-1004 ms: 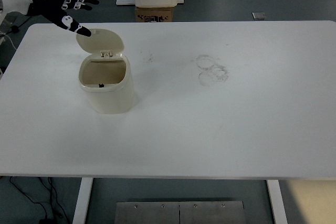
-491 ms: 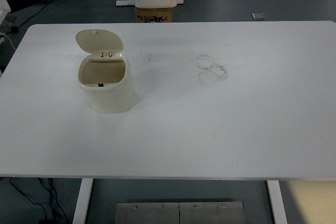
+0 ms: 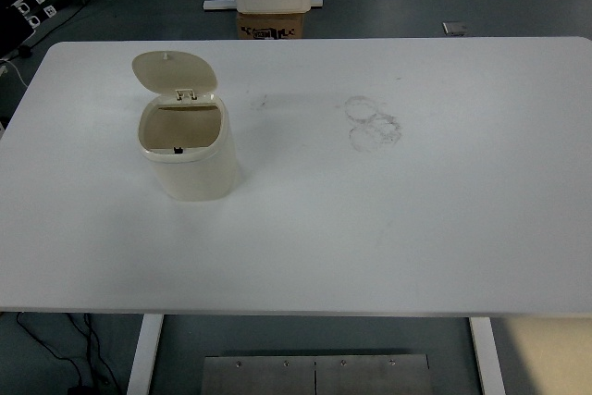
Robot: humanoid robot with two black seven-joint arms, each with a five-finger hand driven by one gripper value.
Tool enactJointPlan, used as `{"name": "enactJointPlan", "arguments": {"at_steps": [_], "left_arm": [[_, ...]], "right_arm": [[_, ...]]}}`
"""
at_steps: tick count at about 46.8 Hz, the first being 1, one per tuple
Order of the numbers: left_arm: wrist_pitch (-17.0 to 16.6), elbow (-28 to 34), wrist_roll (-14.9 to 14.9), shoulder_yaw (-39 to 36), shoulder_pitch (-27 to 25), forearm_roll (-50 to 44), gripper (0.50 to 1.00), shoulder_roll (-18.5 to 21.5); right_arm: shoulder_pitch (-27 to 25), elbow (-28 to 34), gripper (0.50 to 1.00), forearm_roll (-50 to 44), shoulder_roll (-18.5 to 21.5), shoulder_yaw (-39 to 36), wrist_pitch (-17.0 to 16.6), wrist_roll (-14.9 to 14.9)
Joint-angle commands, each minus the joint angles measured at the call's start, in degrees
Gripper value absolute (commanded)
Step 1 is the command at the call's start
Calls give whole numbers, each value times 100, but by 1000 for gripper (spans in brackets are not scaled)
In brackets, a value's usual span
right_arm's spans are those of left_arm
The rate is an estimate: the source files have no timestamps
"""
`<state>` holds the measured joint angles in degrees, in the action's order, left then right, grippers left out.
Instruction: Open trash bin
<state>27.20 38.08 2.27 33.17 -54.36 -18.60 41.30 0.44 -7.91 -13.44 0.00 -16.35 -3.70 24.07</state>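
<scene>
cream trash bin point(image 3: 188, 150) on white table point(image 3: 388, 228), lid point(image 3: 173, 72) up; left hand point(image 3: 23, 8) at far-left edge, grip unclear

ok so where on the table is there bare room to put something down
Nearly everywhere. The trash bin, lid up, is the only thing on the table, at its far left. Free patches: the whole right half, bearing only faint ring marks; the near strip along the front edge; the narrow strip left of the bin. Only the spot where the bin stands is taken.
</scene>
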Motion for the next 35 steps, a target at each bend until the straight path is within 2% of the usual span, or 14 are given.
{"name": "enactJointPlan", "arguments": {"at_steps": [1,9,13,17,25,35], "left_arm": [[5,-292,-7,277,224,-4,1000,-227],[48,-767,-16,594,619,-4,1000,-588],[285,-942,-16,673,787,-4,1000,-790],[470,-1179,-69,779,831,-4,1000,-940],[567,-1663,-113,884,857,-4,1000,-1309],[620,-1787,-262,884,928,5,1000,-1538]], "right_arm": [[0,0,991,0,0,0,1,1],[0,0,991,0,0,0,1,1],[0,0,991,0,0,0,1,1],[0,0,991,0,0,0,1,1],[-9,-9,991,17,0,-8,-8,1],[-17,-9,991,8,0,0,-8,9]]}}
